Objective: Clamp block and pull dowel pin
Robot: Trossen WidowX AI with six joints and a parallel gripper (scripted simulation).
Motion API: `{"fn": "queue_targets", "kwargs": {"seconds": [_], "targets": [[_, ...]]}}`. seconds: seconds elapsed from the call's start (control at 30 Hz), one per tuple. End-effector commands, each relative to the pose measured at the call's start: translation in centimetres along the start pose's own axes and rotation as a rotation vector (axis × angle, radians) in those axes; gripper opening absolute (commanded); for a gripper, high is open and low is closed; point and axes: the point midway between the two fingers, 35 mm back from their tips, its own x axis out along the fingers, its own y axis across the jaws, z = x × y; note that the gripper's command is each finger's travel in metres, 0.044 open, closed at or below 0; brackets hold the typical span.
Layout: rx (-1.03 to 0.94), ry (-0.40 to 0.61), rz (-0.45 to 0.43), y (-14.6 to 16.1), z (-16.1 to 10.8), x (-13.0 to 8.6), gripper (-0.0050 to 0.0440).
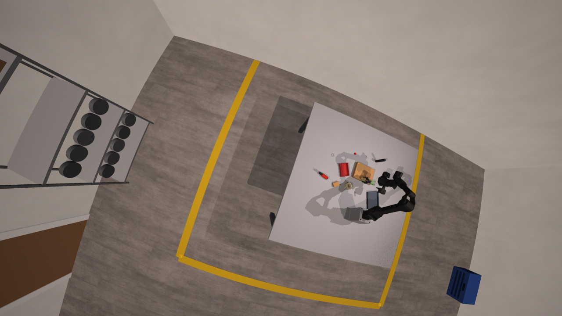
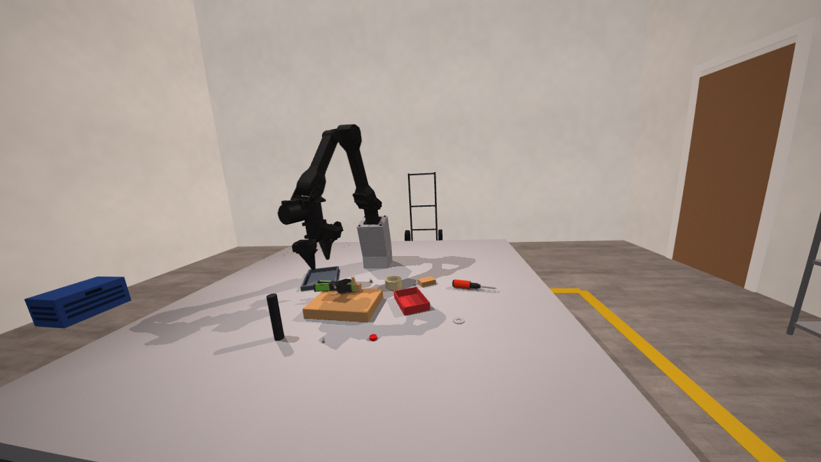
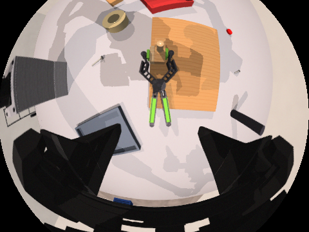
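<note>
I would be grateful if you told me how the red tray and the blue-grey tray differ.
The red tray is bright red, whereas the blue-grey tray is dull and dark. The red tray has walls that look deeper; the blue-grey tray is shallower. The blue-grey tray lies nearer the arm's grey pedestal than the red tray does. Both stand upright, open side up.

No lettering, label, brand, number or sign can be read on anything in these views.
</note>
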Motion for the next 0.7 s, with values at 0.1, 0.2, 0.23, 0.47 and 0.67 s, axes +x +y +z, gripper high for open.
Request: {"fn": "queue_targets", "kwargs": {"seconds": [0.1, 0.2, 0.23, 0.47, 0.67], "targets": [[-0.004, 0.003, -0.018, -0.1, 0.0, -2.4, 0.0440], [-0.004, 0.003, -0.018, -0.1, 0.1, -2.7, 0.0440], [-0.004, 0.003, -0.018, -0.1, 0.1, -2.9, 0.0440], [0.010, 0.002, -0.005, 0.2, 0.1, -2.5, 0.0440], [0.098, 0.002, -0.005, 0.1, 0.4, -2.4, 0.0440]]}}
